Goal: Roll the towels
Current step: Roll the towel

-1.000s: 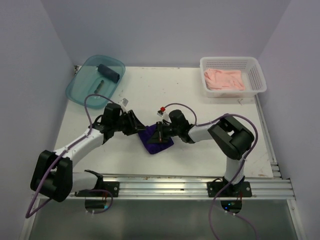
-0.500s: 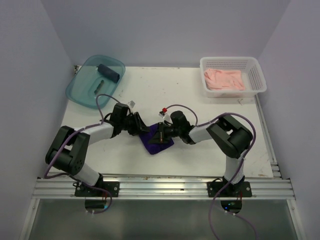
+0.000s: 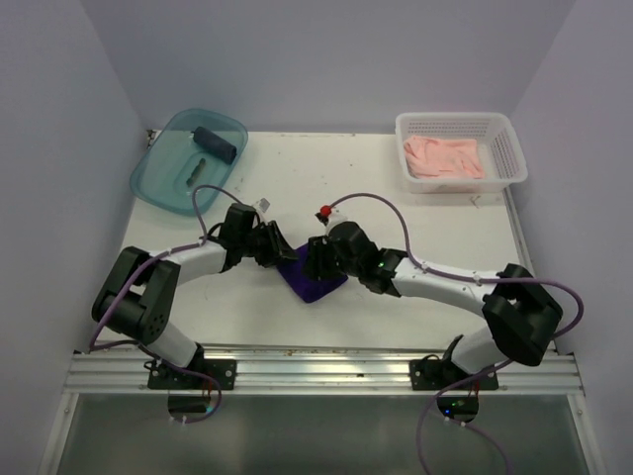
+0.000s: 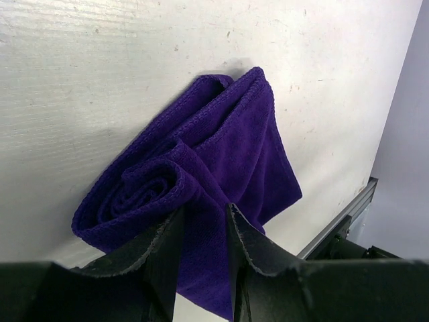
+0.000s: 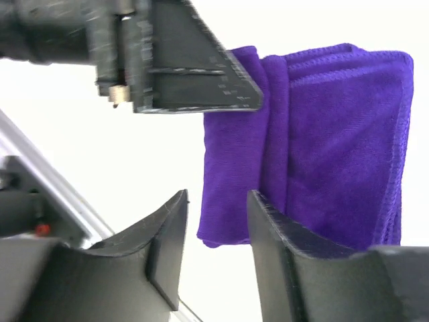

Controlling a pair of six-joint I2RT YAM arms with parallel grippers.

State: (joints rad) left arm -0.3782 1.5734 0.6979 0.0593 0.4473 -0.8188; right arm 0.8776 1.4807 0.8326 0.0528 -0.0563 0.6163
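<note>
The purple towel [image 3: 315, 280] lies half rolled on the white table between both arms. In the left wrist view its rolled end [image 4: 144, 191] sits at the left and a fold of it runs between the fingers of my left gripper [image 4: 206, 211], which is shut on it. My right gripper [image 5: 218, 196] stands open just off the purple towel's [image 5: 335, 134] lower corner, holding nothing. From above, the left gripper [image 3: 280, 255] and right gripper [image 3: 318, 259] meet over the cloth. A dark blue towel [image 3: 220, 144] lies rolled in the teal tray. A pink towel [image 3: 445, 156] lies unrolled in the white basket.
The teal tray [image 3: 158, 173] stands at the back left and the white basket [image 3: 506, 148] at the back right. The left gripper's finger [image 5: 181, 60] crosses the top of the right wrist view. A metal rail [image 3: 326, 368] runs along the near edge.
My right gripper has opened and let go of the purple towel, and its arm has stretched out low to the right. The left gripper still pinches the cloth.
</note>
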